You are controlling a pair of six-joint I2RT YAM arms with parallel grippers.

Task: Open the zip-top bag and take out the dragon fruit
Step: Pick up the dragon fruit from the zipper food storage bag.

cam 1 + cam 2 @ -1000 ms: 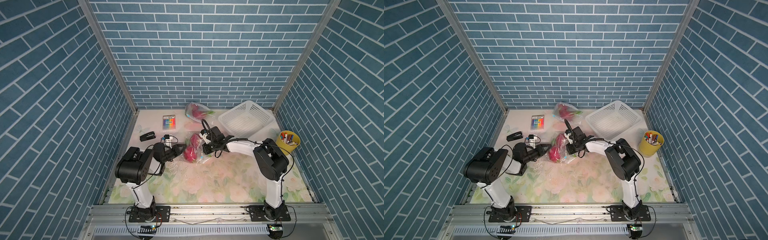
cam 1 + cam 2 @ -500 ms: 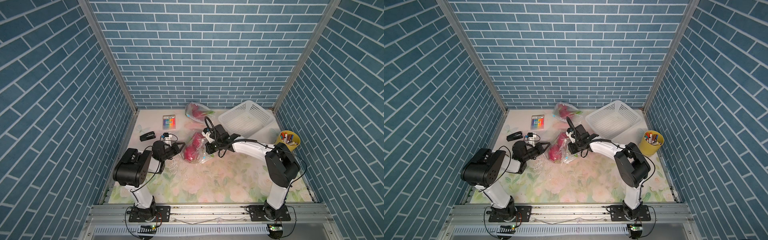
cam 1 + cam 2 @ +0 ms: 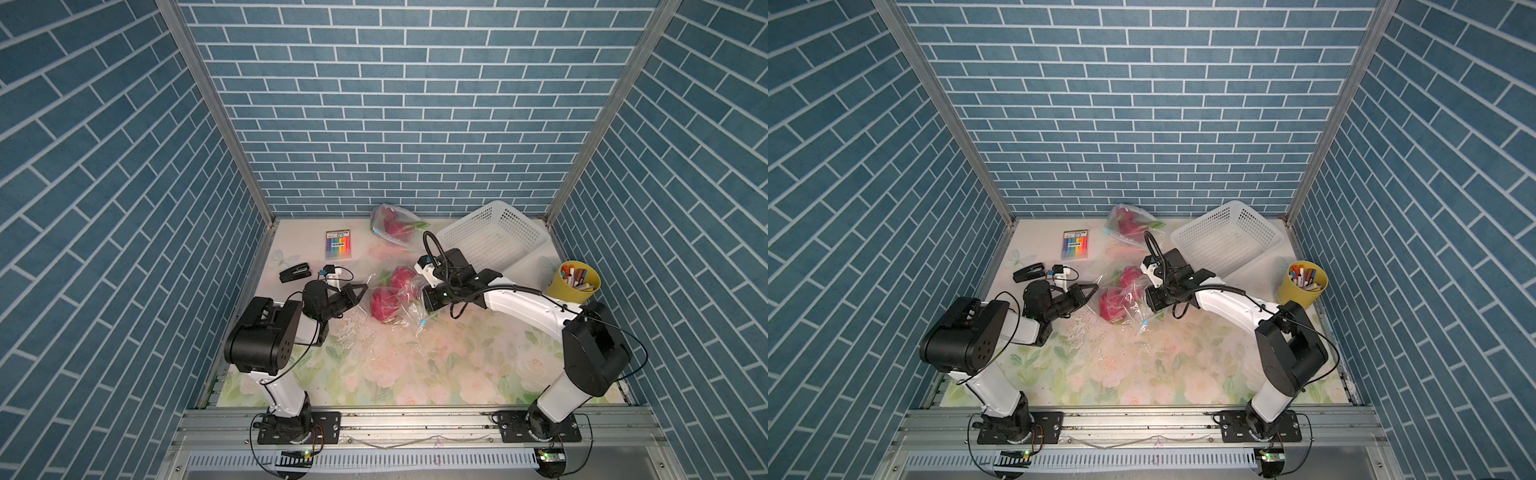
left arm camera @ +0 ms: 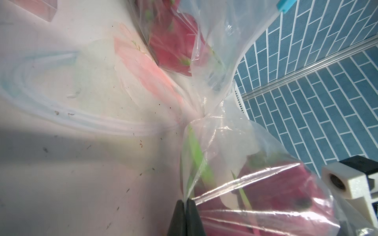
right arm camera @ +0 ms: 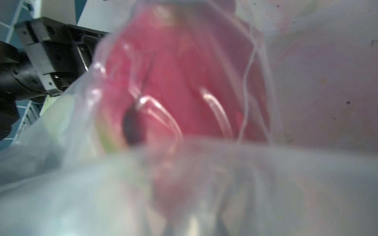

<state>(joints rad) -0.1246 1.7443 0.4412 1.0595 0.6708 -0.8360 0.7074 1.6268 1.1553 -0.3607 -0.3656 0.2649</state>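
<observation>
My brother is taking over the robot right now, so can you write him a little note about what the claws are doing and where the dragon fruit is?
Left gripper: shut, pinching the film of the near zip-top bag.
Right gripper: at that bag's opposite side; it is holding the bag.
Two dragon fruit lie inside the bag, mid-table. A second bag with fruit sits by the back wall.
Done: both sides of the bag pinched.
Left: get the zip open if it isn't, then lift the fruit out.
</observation>
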